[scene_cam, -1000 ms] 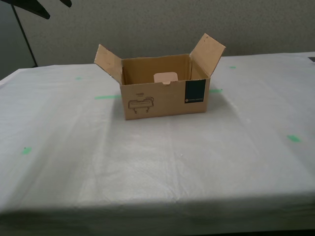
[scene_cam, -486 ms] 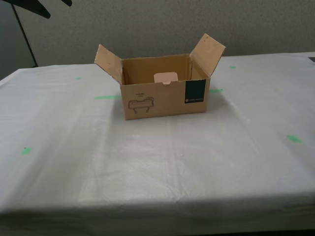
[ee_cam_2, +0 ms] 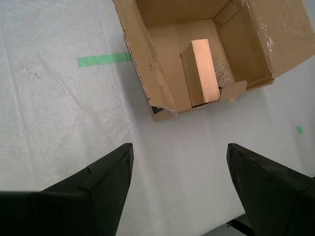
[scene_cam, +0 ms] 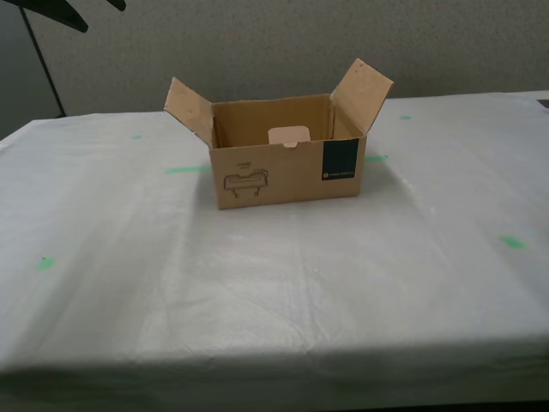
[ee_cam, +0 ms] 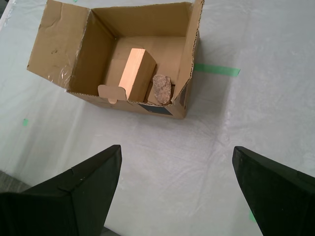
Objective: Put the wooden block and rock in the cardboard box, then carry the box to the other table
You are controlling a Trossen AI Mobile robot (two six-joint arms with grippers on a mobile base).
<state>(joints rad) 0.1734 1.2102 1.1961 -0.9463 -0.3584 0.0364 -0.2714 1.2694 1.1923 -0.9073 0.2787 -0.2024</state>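
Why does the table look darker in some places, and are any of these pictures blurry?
Exterior view: soft and grainy, the cloth brightest mid-table, dimmer towards its near edge, with a faint shadow beside the box. Both wrist views: sharper, and the block and rock stand clear, while the gripper fingers are featureless black.

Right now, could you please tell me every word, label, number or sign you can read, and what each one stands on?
No text here can be read.
Dark teal label on the cardboard box front: a small pale mark and lettering, too small to read.
Black line drawing on the same front: a tiny line above it, too blurred to read.
Green tape marks on the white cloth: blank.
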